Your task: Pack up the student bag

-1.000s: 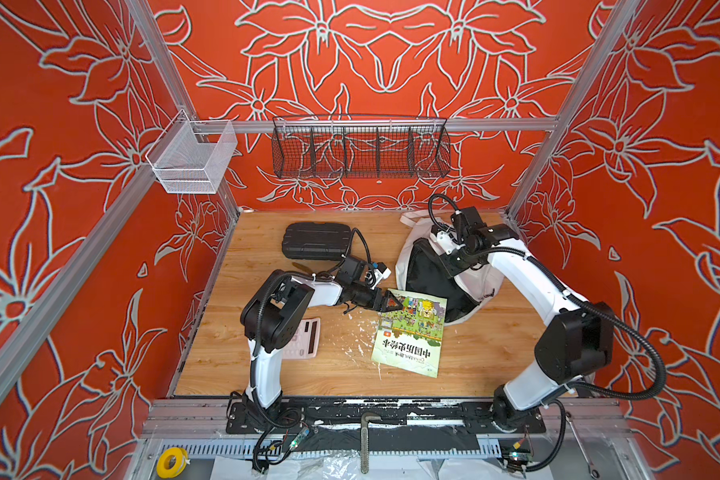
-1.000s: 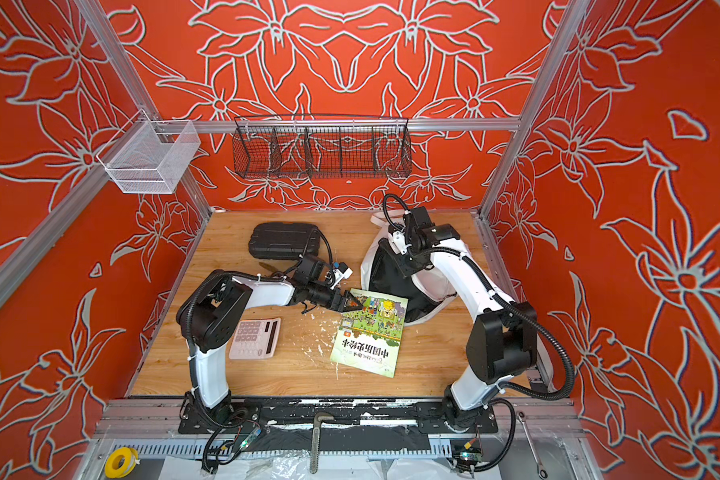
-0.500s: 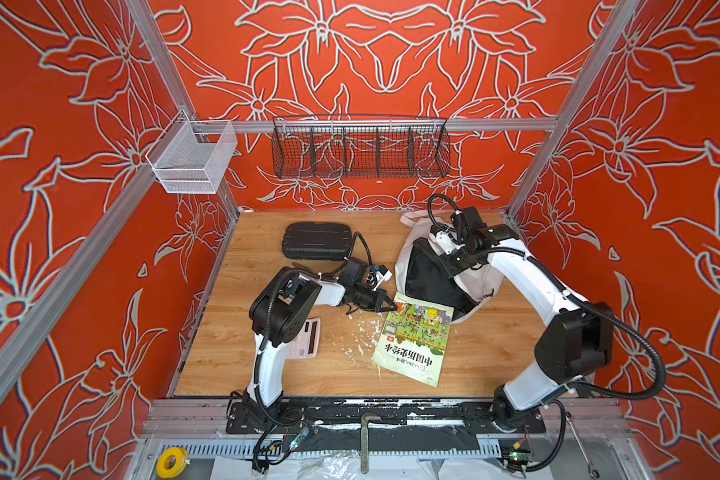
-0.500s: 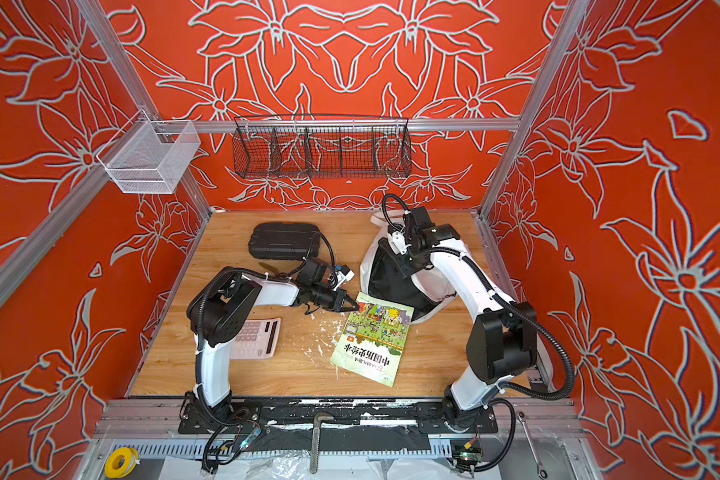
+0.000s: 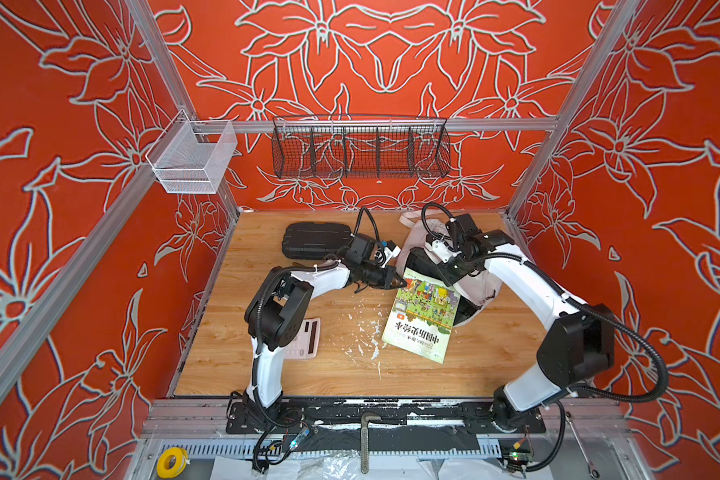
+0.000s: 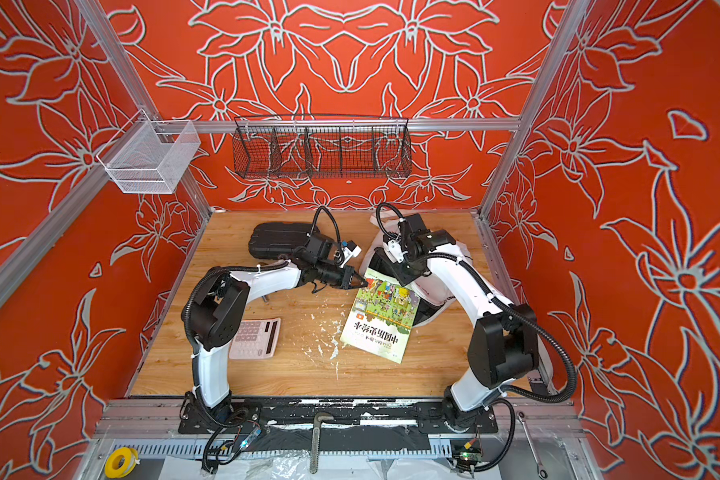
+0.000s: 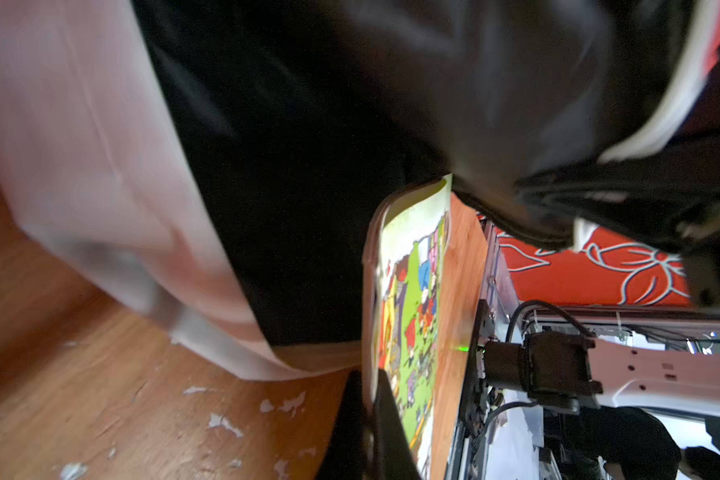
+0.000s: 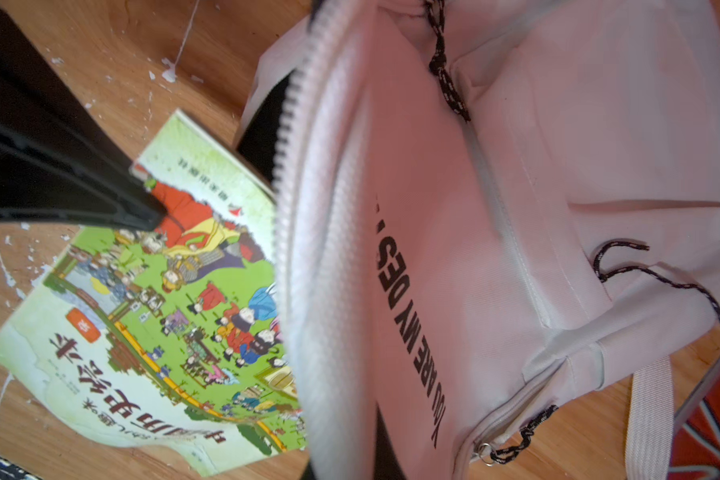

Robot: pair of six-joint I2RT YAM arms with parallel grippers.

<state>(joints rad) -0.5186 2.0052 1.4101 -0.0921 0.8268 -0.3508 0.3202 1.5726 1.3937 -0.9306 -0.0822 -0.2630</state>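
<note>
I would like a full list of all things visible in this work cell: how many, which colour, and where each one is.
student bag: one, white with black print, far right of the table, mouth open
book: one, green picture cover, far end at the bag's mouth
case: one, black, far side, left of the bag
calculator: one, pale pink, near left, partly under the left arm
wire basket: one, black, back rail
mesh basket: one, white, left rail
tape roll: one, yellow, front ledge, left
wrench: one, metal, front ledge, right
table: one, wood
left gripper: one, black, shut on the book's corner
right gripper: one, black, shut on the bag's open edge
</note>
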